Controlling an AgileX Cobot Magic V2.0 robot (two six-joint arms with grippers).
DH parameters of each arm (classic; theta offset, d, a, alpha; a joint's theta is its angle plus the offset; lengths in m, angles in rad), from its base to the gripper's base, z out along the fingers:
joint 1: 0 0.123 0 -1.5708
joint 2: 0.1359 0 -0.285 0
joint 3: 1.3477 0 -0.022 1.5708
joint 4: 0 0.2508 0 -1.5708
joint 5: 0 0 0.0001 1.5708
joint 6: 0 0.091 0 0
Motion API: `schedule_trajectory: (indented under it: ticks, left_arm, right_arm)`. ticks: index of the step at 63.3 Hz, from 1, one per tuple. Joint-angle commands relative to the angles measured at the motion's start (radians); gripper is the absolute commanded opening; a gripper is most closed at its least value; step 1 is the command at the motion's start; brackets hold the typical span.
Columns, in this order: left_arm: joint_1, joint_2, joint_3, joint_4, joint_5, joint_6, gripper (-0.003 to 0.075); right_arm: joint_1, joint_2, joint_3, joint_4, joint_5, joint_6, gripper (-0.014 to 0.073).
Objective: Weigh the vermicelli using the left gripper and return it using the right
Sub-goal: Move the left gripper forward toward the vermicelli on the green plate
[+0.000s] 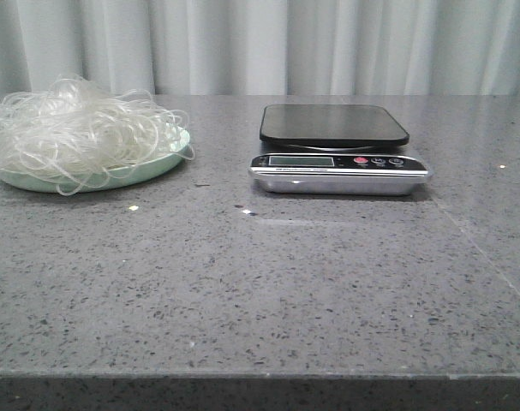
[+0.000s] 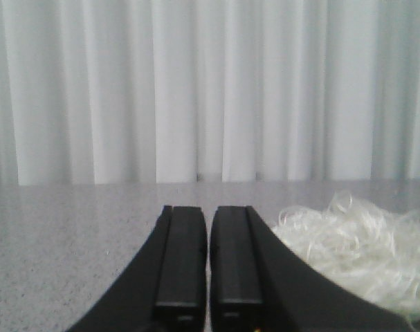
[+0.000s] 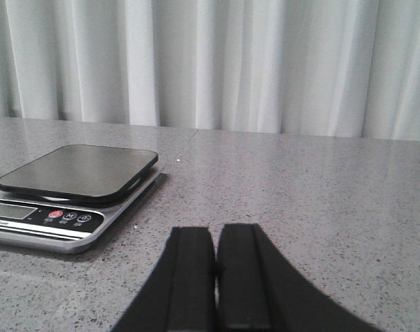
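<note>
The vermicelli is a fluffy tangle of whitish strands heaped on a pale green plate at the table's far left. It also shows in the left wrist view, beside my left gripper, which is shut and empty with its fingers pressed together. A kitchen scale with a black platform stands at the table's middle back; nothing lies on it. It also shows in the right wrist view. My right gripper is shut and empty, off to the side of the scale. Neither gripper shows in the front view.
A grey speckled table stretches to the front edge. White curtains hang behind the table. A seam in the tabletop runs diagonally at the right.
</note>
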Motion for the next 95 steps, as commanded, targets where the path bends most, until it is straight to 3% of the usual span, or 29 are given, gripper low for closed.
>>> schedule_trajectory:
  ticks: [1, 12, 27, 46, 62, 69, 74, 82, 95]
  left_arm:
    - [-0.005, -0.014, -0.084, -0.039, -0.092, -0.009, 0.0145]
    - [-0.005, 0.057, -0.286, -0.035, 0.052, -0.009, 0.0145]
    - [-0.005, 0.317, -0.554, -0.035, 0.249, -0.005, 0.0145]
    - [-0.005, 0.576, -0.579, -0.035, 0.154, -0.005, 0.0145]
    - [-0.005, 0.633, -0.585, -0.074, 0.169, -0.005, 0.0161]
    - [-0.005, 0.633, -0.587, -0.072, 0.190, -0.003, 0.0264]
    - [-0.005, 0.633, -0.601, -0.061, 0.231, -0.003, 0.0444]
    - [-0.005, 0.633, -0.611, -0.061, 0.236, -0.003, 0.0668]
    - [-0.005, 0.633, -0.611, -0.097, 0.213, -0.003, 0.0657]
  right_arm:
    - [0.001, -0.016, -0.009, -0.012, -0.077, -0.002, 0.0181]
    - [0.001, -0.016, -0.009, -0.012, -0.077, -0.002, 0.0181]
    - [0.001, -0.016, -0.009, -0.012, -0.077, -0.002, 0.0181]
    - [0.001, -0.016, -0.009, -0.012, -0.077, -0.002, 0.0181]
    - [0.001, -0.016, -0.009, -0.012, -0.077, -0.002, 0.0181]
    - [0.001, -0.016, -0.009, -0.012, -0.077, -0.002, 0.0181]
    - [0.001, -0.016, -0.009, -0.012, -0.077, -0.002, 0.0181]
    - [0.001, -0.016, -0.009, -0.012, -0.077, -0.002, 0.0181]
    - [0.001, -0.016, -0.009, -0.012, -0.077, -0.002, 0.0181]
